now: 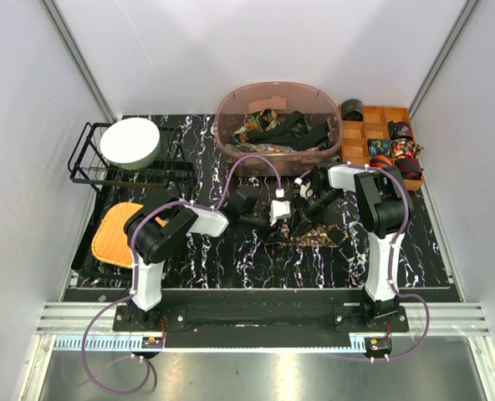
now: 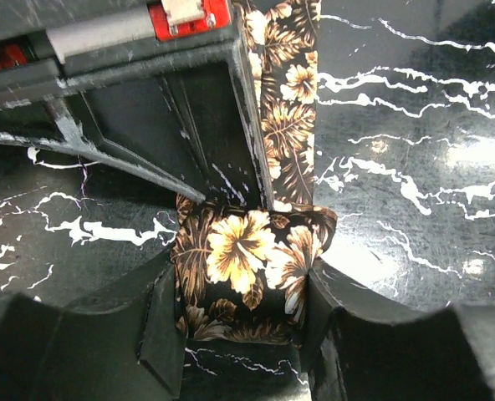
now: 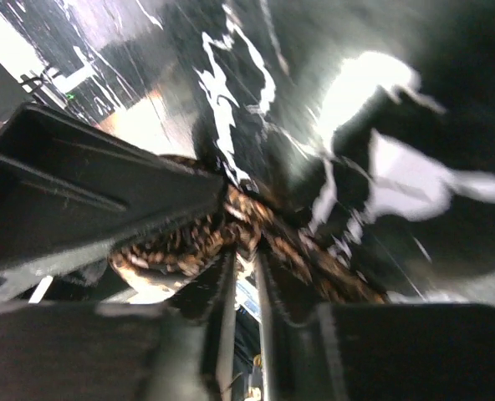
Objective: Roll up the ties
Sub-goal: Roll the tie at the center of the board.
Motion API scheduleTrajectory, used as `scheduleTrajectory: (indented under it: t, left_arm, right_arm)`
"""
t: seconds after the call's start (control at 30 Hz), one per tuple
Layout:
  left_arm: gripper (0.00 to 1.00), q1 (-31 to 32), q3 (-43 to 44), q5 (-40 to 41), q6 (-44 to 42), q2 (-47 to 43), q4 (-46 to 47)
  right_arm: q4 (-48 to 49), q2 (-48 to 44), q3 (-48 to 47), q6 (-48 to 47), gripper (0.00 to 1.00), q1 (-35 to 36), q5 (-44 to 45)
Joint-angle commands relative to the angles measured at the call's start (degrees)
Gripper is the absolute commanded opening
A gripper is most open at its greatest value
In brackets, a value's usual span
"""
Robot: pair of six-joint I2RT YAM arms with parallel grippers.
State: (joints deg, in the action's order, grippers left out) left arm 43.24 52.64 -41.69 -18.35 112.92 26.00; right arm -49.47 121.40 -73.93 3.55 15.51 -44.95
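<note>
Where unrolled, floral tie [image 2: 285, 125] straight rightward.

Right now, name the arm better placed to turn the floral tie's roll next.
Left. The left gripper brackets the rolled end of the floral tie, its unrolled strip running straight ahead. The right gripper, in a blurred view, seems to have its closed tips right at the rolled end, so it suits steadying the roll.

Top view high, looking down, wrist views close above table [image 1: 231, 259], sharing floral tie [image 2: 239, 251]

Lab test cell, white walls [image 1: 256, 50]
</note>
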Motion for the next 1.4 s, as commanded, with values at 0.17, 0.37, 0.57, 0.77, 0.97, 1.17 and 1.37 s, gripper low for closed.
scheduleTrajectory:
  t: [0.17, 0.37, 0.57, 0.77, 0.97, 1.17, 1.37]
  left_arm:
    - [0.0, 0.61, 3.52, 12.15, -8.28, -0.51, -23.53]
    - [0.0, 1.4, 7.56, 16.37, -7.75, 0.63, -29.42]
    - [0.0, 2.72, 9.58, 18.4, -7.49, 1.86, -32.41]
    - [0.03, 2.99, 10.46, 17.96, -7.67, 2.12, -33.56]
    - [0.08, 2.9, 11.08, 16.65, -8.11, 2.74, -34.52]
    - [0.38, 2.02, 10.03, 12.61, -7.93, 1.86, -32.51]
    - [0.68, 0.88, 7.83, 4.35, -8.02, 1.07, -22.87]
  right_arm:
    - [-1.24, -9.51, 2.12, -3.29, 0.51, -7.33, -0.39]
    - [3.75, -10.57, 4.41, -1.46, 0.53, -7.42, -8.73]
    - [9.2, -11.19, 6.43, 2.15, 0.52, -4.26, -10.07]
    - [12.03, -8.65, 5.99, 2.34, 0.39, -2.94, -8.14]
    - [11.51, -6.71, 5.11, 0.32, 0.06, -2.94, -4.89]
    - [11.42, -7.41, 6.43, -0.13, 0.0, -2.94, 1.26]
    - [10.8, -5.66, 6.26, 0.93, 0.0, -2.94, 7.5]
